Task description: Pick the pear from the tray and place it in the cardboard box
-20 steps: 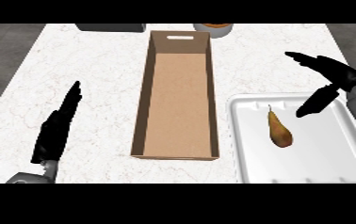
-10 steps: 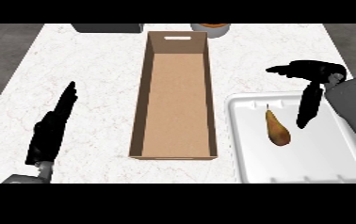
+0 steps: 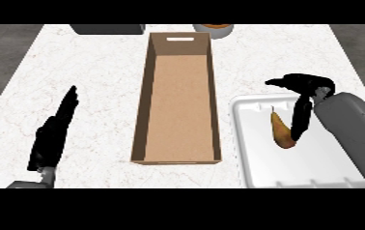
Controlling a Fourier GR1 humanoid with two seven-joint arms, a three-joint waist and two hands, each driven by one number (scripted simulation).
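Observation:
A brown pear (image 3: pixel 281 132) lies on the white tray (image 3: pixel 264 171) at the right, its narrow end pointing away from me. My right hand (image 3: pixel 305 91) hangs over the tray with its thumb (image 3: pixel 299 122) stretched down right beside the pear's right side and its fingers pointing left above it. The hand is open and holds nothing. The long open cardboard box (image 3: pixel 179 98) lies in the middle of the counter, left of the tray. My left hand (image 3: pixel 53 135) rests open at the left, fingers straight.
A dark grey object (image 3: pixel 107 29) sits at the counter's far edge, left of the box. An orange and grey round container (image 3: pixel 214 29) stands behind the box's far end. White marbled counter spreads between my left hand and the box.
My right hand has moved down and toward me over the tray, its thumb now alongside the pear. The forearm has come into view. The left hand stays almost still.

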